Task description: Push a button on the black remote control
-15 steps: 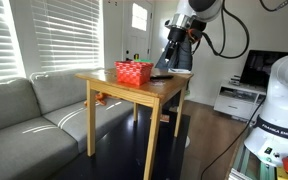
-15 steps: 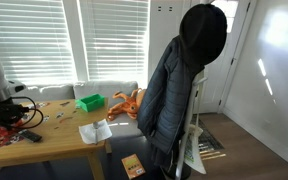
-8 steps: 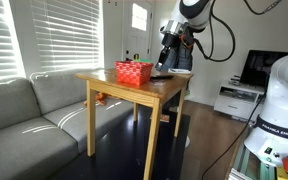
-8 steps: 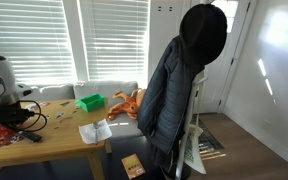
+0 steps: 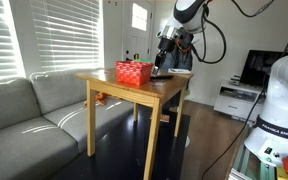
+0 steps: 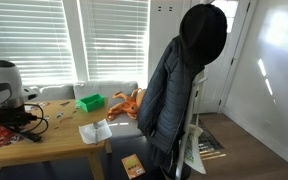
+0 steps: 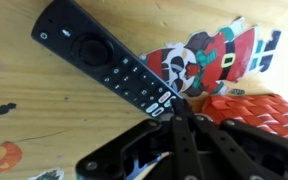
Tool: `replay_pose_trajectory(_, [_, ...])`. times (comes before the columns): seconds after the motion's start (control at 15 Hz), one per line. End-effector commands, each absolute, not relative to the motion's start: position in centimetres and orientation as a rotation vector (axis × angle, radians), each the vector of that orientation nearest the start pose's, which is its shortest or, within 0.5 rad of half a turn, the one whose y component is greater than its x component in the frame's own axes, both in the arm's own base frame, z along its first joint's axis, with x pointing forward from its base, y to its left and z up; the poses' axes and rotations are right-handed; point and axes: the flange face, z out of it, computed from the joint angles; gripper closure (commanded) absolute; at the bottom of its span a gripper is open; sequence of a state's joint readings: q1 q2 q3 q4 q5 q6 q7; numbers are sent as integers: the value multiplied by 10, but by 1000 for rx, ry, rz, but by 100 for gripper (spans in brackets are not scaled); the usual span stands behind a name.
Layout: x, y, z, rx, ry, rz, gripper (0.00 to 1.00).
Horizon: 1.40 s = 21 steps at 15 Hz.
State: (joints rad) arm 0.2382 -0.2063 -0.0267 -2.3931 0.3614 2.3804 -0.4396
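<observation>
- Remote [image 7: 109, 62] lies flat and slantwise on the table [image 7: 44, 115]. Its ring-pad end points to the upper left of the wrist view, and its lower end is near the basket [image 7: 259, 122].
- End effector [image 7: 177, 112] holds nothing. Its jaws are drawn together into one narrow point, a shape fit for poking.
- That point stands at the lower end of the remote, by the last rows of buttons [image 7: 134, 82]. The wrist view does not settle whether it touches a button or hangs just above.
- In an exterior view the end effector [image 5: 159, 66] hangs low over the far part of the table [image 5: 134, 92], just beside the basket [image 5: 134, 72]. The remote shows there as a dark flat bar.
- Done, as I judge it: the jaws are closed and the tip is lined up with the button field.
- Left: the press itself, or proof of it if contact is already made, and then the lift clear. No button looks sunk, and nothing on the remote shows a response.
- One caution: the tip stands close to the remote's end edge, so a push there may slide or tilt the bar instead of working a button.
</observation>
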Motion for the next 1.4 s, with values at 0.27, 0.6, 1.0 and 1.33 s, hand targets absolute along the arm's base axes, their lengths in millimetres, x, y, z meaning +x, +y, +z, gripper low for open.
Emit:
replay_pose_trajectory(0.27, [485,104,412,-2788,-568,-337,100])
replay_pose_trajectory(0.6, [487,104,413,-2792,-571,-341,100])
replay_pose_trajectory(1.0, [487,104,411,-2797,-573,-322,100])
replay_pose_trajectory(1.33, [487,103,410,-2805,-574,-323,100])
